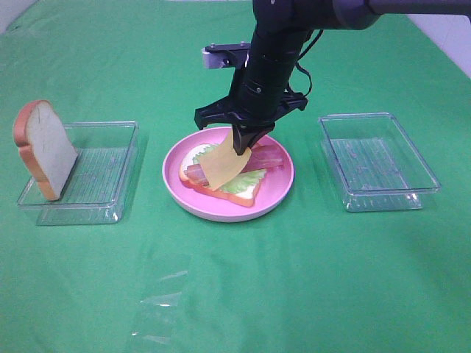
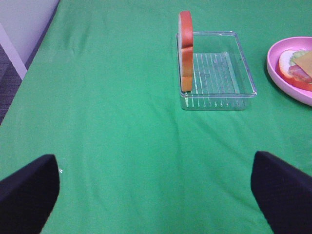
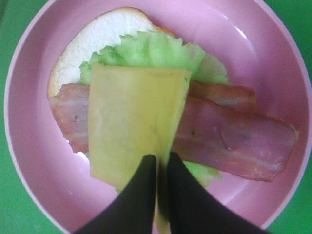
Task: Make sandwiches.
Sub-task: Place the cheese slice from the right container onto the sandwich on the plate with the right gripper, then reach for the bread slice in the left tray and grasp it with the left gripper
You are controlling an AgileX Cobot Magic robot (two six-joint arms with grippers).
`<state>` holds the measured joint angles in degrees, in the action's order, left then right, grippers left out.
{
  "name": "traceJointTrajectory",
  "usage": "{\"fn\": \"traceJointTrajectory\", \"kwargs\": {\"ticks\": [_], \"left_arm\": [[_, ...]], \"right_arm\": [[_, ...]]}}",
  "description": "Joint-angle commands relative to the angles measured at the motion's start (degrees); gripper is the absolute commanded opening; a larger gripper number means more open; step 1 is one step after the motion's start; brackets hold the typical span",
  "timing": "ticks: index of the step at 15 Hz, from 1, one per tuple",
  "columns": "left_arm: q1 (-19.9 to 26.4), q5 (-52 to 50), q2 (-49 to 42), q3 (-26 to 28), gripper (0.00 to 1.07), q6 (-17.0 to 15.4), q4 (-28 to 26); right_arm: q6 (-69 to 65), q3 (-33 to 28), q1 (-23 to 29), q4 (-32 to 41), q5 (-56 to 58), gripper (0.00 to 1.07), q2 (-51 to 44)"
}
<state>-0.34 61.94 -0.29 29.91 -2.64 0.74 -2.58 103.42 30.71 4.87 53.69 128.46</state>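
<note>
While the pink plate sits mid-counter, the right jaws are clamped on one edge of the cheese square. It slants down over the bacon strips, lettuce and bottom bread slice (all stacked on that plate). The left jaws gape wide over the green counter, holding nothing. A second bread slice stands upright at the end of the left clear tray.

The black right arm reaches in from the far side with its wrist turned straight down. Its black right gripper points downward, jaws pinched almost together on the edge of a thin yellow-orange cheese square. The left gripper has its two black fingers spread wide, with nothing between them.
</note>
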Motion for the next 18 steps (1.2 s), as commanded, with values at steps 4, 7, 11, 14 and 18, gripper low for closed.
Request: {"fn": "traceJointTrajectory", "kwargs": {"ticks": [4,7,11,14,18], "left_arm": [[0.17,-0.29,-0.17,-0.23,1.0,-0.06,-0.23],[0.17,-0.29,-0.17,-0.23,1.0,-0.06,-0.23],[0.17,-0.29,-0.17,-0.23,1.0,-0.06,-0.23],[0.17,-0.29,-0.17,-0.23,1.0,-0.06,-0.23],[0.17,-0.29,-0.17,-0.23,1.0,-0.06,-0.23]], "right_arm": [[2.58,0.17,0.06,-2.29,3.55,0.99,-2.81],[2.58,0.17,0.06,-4.53,5.33,0.99,-6.65],[2.58,0.17,0.06,-8.88,16.33,0.99,-12.78],[2.58,-0.06,0.06,-9.8,22.4,0.99,-14.95],[2.58,-7.28,0.06,-6.25,22.4,0.99,-23.09]]}}
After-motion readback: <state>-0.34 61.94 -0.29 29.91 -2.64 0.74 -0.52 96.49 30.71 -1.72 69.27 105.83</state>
